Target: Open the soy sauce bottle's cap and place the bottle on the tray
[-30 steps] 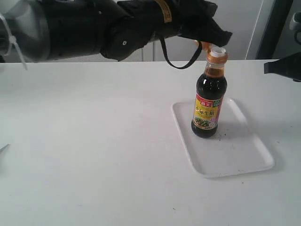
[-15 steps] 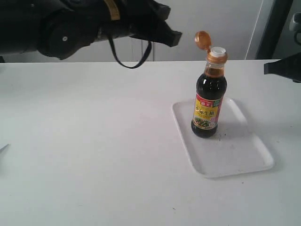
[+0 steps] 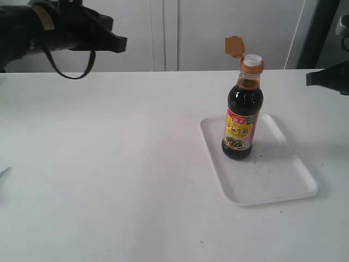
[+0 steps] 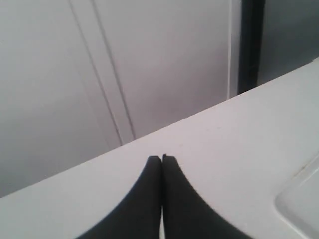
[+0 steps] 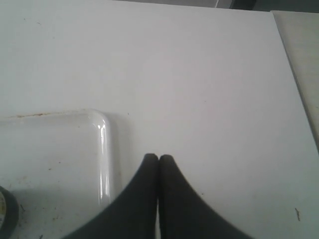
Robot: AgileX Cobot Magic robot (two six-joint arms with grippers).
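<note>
The soy sauce bottle [image 3: 243, 117] stands upright on the white tray [image 3: 272, 183], near its far left part. Its golden-brown cap [image 3: 234, 46] is flipped up and back on its hinge, baring the white spout [image 3: 251, 59]. My left gripper [image 3: 121, 42] hangs high at the far left, well away from the bottle, shut and empty; its fingertips [image 4: 161, 159] meet over the table's far edge. My right gripper [image 5: 158, 157] is shut and empty above bare table, just beside the tray's corner [image 5: 102, 124]. Its dark tip [image 3: 312, 78] shows at the right edge of the exterior view.
The white table [image 3: 109, 164] spreads wide to the left and front of the tray. Pale cabinet doors [image 3: 218, 27] rise behind the table's far edge. A dark post [image 3: 316, 33] stands at the back right. The bottle's base [image 5: 6, 214] peeks into the right wrist view.
My left arm has drawn back to the left, away from the bottle's top. The cap stays flipped open. The bottle, the tray and the right gripper have not moved.
</note>
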